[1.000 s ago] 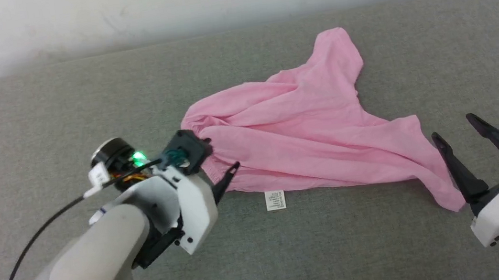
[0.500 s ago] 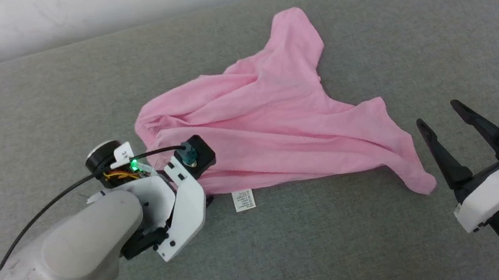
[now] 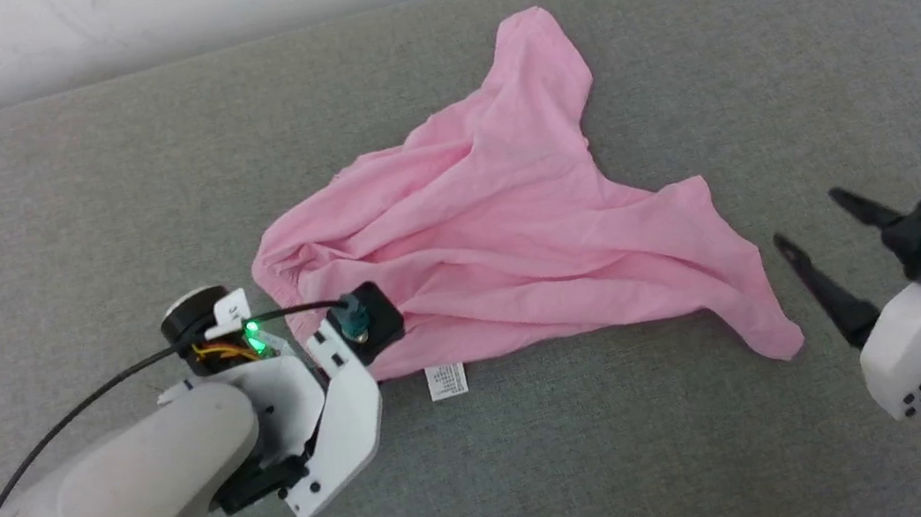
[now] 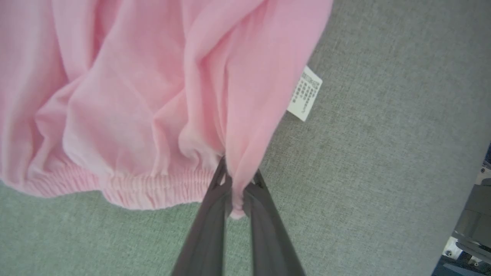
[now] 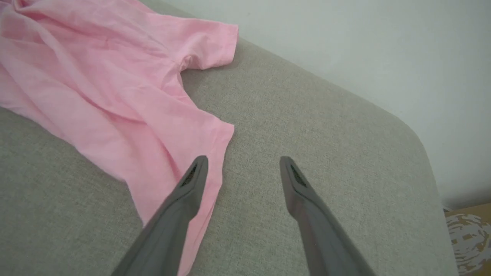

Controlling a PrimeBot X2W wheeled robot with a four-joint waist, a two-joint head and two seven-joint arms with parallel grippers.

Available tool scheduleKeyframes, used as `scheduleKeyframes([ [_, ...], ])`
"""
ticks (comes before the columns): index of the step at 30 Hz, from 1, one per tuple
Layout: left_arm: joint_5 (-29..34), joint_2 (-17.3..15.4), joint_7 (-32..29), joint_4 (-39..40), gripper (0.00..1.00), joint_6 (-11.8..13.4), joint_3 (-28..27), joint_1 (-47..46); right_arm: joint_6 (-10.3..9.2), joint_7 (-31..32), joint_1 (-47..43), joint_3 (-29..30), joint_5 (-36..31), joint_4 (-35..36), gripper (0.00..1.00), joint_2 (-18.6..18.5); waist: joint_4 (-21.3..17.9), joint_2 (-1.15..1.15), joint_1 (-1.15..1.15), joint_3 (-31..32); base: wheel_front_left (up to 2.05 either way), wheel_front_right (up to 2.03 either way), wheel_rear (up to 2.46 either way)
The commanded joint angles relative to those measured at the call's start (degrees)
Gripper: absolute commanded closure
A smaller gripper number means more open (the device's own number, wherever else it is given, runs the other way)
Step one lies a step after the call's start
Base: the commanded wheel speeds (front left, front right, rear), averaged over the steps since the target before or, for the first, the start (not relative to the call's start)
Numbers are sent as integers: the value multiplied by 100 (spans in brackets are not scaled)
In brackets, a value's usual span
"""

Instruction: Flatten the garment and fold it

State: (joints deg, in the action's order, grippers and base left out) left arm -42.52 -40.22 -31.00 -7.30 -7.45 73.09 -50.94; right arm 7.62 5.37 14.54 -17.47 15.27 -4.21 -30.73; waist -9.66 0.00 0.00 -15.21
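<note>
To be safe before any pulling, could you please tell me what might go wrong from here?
The left gripper pinches only a narrow fold of the garment beside its elastic band; it may slip out. The right gripper is open and empty, so a one-sided pull could drag the cloth bunched.

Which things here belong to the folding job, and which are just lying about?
Job: pink garment, white label, left pincer shut on the garment's edge, right pincer open.
Lying about: grey cushion, white wall.
</note>
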Motion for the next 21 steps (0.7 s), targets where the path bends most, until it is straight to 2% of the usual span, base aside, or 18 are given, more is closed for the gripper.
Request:
scheduleKeyframes([
  [1, 36, -55, 72, 43, 100, -3, 26, 100, -13, 218, 125, -132, 137, 44, 0, -128, 73, 0, 0, 52, 0, 0, 0],
  [6, 167, -59, 270, 154, 100, -3, 26, 173, -13, 1543, 456, -909, 868, 175, 0, -760, 219, 0, 0, 71, 0, 0, 0],
  [8, 175, -12, 331, 156, 100, -3, 26, 176, -13, 1937, 590, -1185, 1112, 83, 0, -905, 278, 0, 0, 53, 0, 0, 0],
  [13, 259, 71, 408, 127, 100, -3, 26, 143, -13, 2298, 974, -1708, 1670, -541, 0, -852, 377, 0, 0, -54, 0, 0, 0],
  [20, 335, 158, 583, 54, 100, -3, 26, 122, -13, 2259, 1173, -2538, 2133, -1594, 0, -527, 501, 0, 0, -132, 0, 0, 0],
  [21, 332, 158, 641, 29, 100, -3, 26, 129, -13, 2208, 1193, -2662, 2215, -1624, 12, -532, 505, 0, 0, -122, 0, 0, 0],
])
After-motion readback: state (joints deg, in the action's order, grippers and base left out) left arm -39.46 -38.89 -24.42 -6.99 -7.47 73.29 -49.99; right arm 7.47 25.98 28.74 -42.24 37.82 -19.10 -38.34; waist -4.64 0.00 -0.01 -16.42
